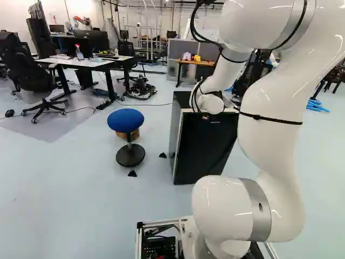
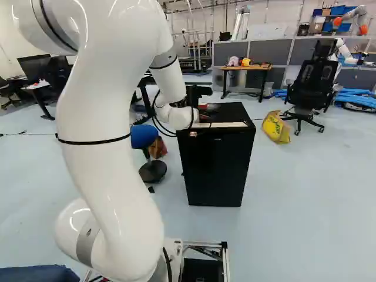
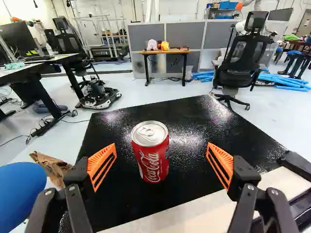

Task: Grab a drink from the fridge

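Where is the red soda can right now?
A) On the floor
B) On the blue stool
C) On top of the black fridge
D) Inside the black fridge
C: the can stands upright on the fridge's shiny black top, with the open gripper around it, not touching.

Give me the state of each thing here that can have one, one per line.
Gripper: open, fingers on either side of the can.
Red can: upright on the fridge top, ungripped; too small to tell whether opened.
Fridge: standing, door looks shut.
Blue stool: upright, unoccupied.
Black office chair: upright, unoccupied.
Yellow bag: slumped on the floor.
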